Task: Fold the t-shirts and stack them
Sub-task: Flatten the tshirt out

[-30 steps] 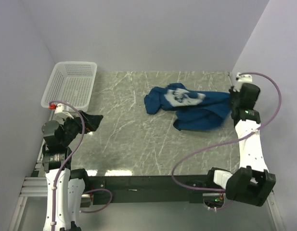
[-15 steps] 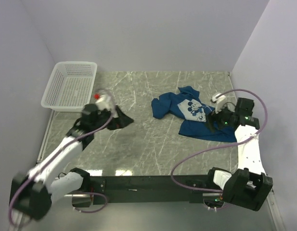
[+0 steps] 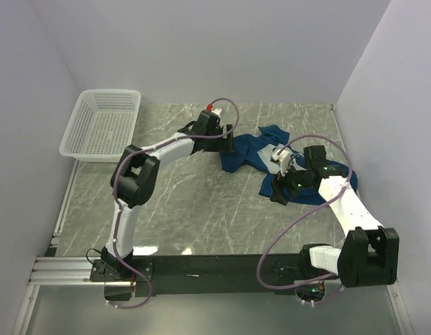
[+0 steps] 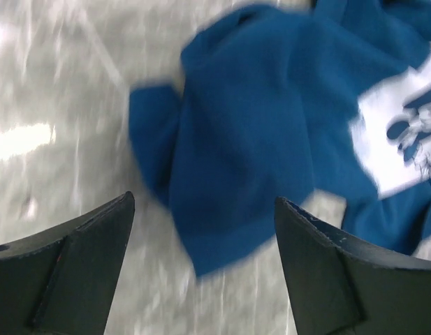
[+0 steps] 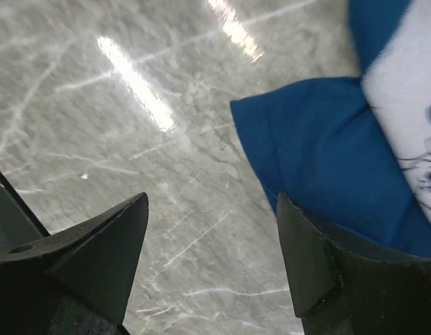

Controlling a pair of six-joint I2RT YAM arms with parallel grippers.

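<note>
A dark blue t-shirt (image 3: 246, 155) lies crumpled at the back right of the marble table, its pale print partly showing. My left gripper (image 3: 228, 143) reaches far across to the shirt's left edge. In the left wrist view it (image 4: 203, 199) stands open just above a blue fold of the t-shirt (image 4: 257, 139), gripping nothing. My right gripper (image 3: 278, 192) hovers at the shirt's near edge. In the right wrist view it (image 5: 212, 198) is open over bare marble, with the t-shirt's (image 5: 320, 160) hem beside its right finger.
A white mesh basket (image 3: 103, 125) stands at the back left corner, with nothing in it. Grey marble tabletop (image 3: 187, 195) spreads between the basket and the shirt. Walls close in the left, back and right sides.
The left arm swung from the left across to the shirt's left edge. The right gripper let go of the shirt's right side, opened, and moved to its near edge. The shirt shifted a little rightward.
</note>
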